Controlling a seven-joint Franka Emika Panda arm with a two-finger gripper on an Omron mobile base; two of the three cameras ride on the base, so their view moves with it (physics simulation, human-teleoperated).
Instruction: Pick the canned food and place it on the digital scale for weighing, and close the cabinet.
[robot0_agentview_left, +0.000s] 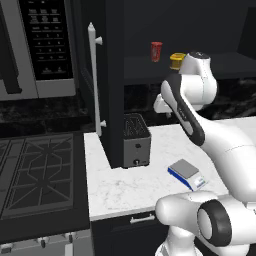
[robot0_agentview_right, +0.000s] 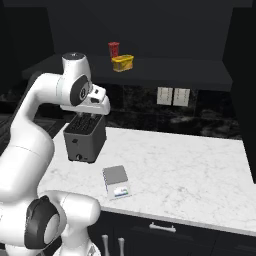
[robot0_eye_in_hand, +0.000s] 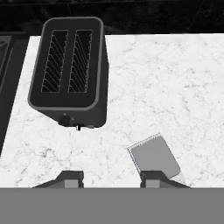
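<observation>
The small squat yellow can (robot0_agentview_right: 123, 62) with its darker rim is sitting on the shelf inside the tall black wall cabinet (robot0_agentview_left: 112, 75), just beside the slim red can (robot0_agentview_right: 114, 49), which is standing a little behind it. The cabinet door is standing open, its long silver-white bar handle (robot0_agentview_left: 95, 80) facing out above the dark boxy two-slot toaster (robot0_eye_in_hand: 70, 70).

The toaster is resting on the white marble desk (robot0_agentview_right: 190, 165), and the small flat square scale (robot0_agentview_right: 116, 181) with grey top plate and blue base is lying near the toaster, toward the desk's front edge, with nothing on its plate.

The white arm is hanging above the toaster, well below the yellow can. The gripper (robot0_eye_in_hand: 111, 178) is pointing down at the desk, and its jaws are standing apart with nothing between them, wide open, the right fingertip (robot0_eye_in_hand: 153, 177) showing over the scale's near corner.
</observation>
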